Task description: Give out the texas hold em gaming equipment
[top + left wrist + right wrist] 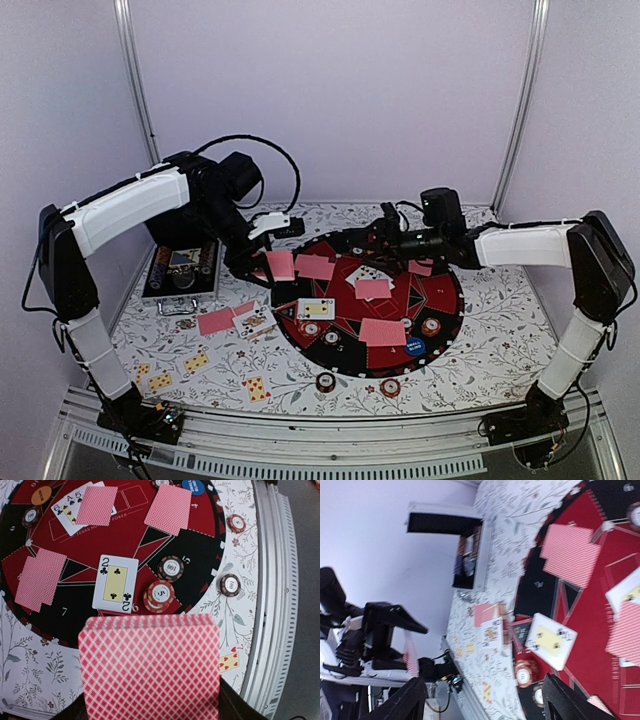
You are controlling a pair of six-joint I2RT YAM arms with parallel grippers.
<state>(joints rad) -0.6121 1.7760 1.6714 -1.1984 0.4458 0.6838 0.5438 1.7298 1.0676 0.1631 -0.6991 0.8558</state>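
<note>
My left gripper [262, 262] is shut on a deck of pink-red-backed cards [150, 665], held above the left edge of the round mat [450, 300]. On the mat lie a face-up two of clubs [115, 584], several face-down cards [169, 508], a 100 chip [171, 568], a 5 chip [160, 595], an orange button [41, 495] and a blue button [415, 349]. Two chips [326, 381] lie on the cloth in front of the mat. My right gripper [388, 234] hovers open and empty over the mat's far side; its dark fingers [415, 700] stand wide apart.
The silver case [182, 270] stands open at the back left. Loose face-up cards [196, 361] and two face-down cards [215, 321] lie on the floral cloth left of the mat. A metal rail [330, 430] runs along the near table edge.
</note>
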